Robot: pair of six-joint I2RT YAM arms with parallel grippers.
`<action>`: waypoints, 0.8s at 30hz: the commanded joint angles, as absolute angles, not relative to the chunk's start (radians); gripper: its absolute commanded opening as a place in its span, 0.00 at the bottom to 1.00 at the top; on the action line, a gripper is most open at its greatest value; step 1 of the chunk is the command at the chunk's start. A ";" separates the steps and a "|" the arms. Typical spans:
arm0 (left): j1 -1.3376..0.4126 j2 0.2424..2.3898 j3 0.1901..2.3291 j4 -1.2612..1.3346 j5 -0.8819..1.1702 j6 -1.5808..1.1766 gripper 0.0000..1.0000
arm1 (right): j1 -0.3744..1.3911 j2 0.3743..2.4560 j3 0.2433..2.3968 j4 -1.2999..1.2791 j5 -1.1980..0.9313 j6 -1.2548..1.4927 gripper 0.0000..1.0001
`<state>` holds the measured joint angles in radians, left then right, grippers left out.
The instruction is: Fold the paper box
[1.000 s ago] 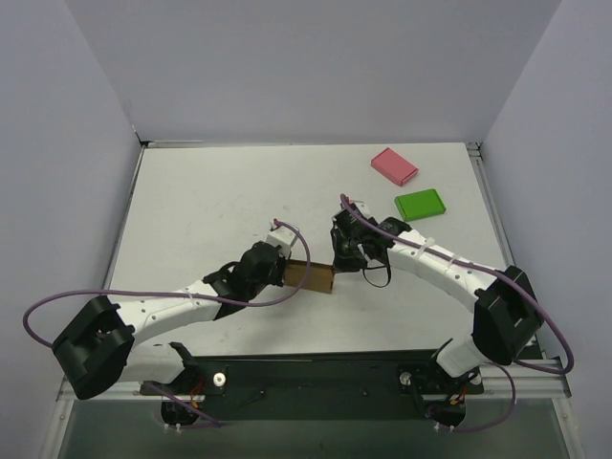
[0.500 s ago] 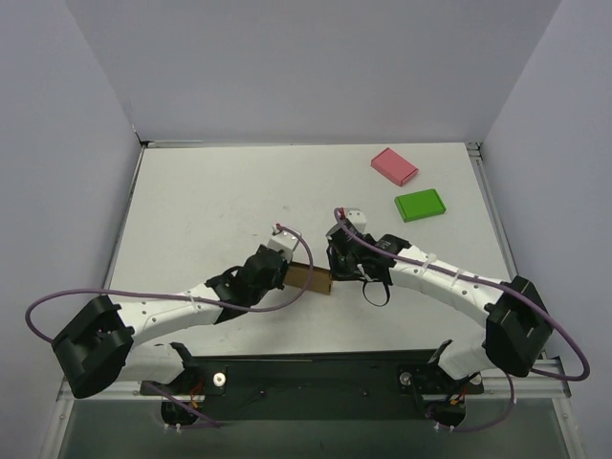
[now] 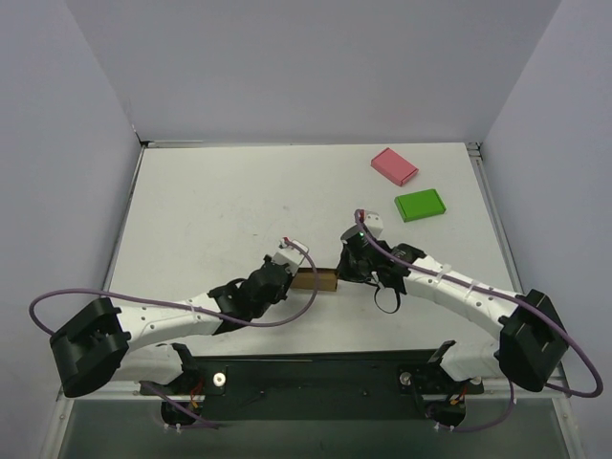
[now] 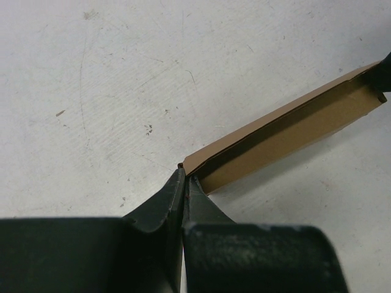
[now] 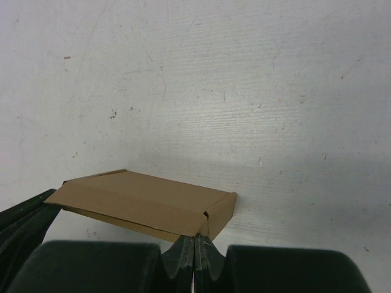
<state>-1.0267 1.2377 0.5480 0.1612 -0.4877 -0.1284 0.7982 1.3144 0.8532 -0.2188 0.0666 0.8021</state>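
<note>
The paper box (image 3: 316, 279) is a small flat brown cardboard box near the middle of the table, between my two grippers. From above it shows as a narrow strip, so it looks tilted. My left gripper (image 3: 291, 273) is shut, pinching the box's left corner. In the left wrist view the fingertips (image 4: 184, 177) meet at the corner of the box (image 4: 287, 131). My right gripper (image 3: 342, 273) is shut. In the right wrist view its tips (image 5: 195, 237) touch the near right corner of the box (image 5: 140, 201), with nothing visible between them.
A pink flat box (image 3: 394, 165) and a green flat box (image 3: 420, 205) lie at the back right of the white table (image 3: 210, 201). Grey walls close off the left, back and right. Purple cables loop beside both arms.
Both wrists have moved slightly right and nearer with the box. The box, seen as a slightly thicker strip before, now shows as a thinner strip. Both grippers stayed shut.
</note>
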 commanded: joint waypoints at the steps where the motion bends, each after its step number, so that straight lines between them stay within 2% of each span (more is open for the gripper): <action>1: -1.074 1.267 0.554 0.130 -0.437 -0.120 0.00 | 0.796 1.273 0.845 -0.058 0.008 0.874 0.00; 24: -1.085 1.285 0.572 0.103 -0.459 -0.109 0.00 | 0.744 1.210 0.781 -0.008 -0.028 0.928 0.00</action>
<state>-1.0599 1.2583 0.5564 0.1604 -0.5491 -0.1139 0.7464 1.2533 0.7773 -0.1131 0.0177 0.8917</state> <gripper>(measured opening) 0.075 0.024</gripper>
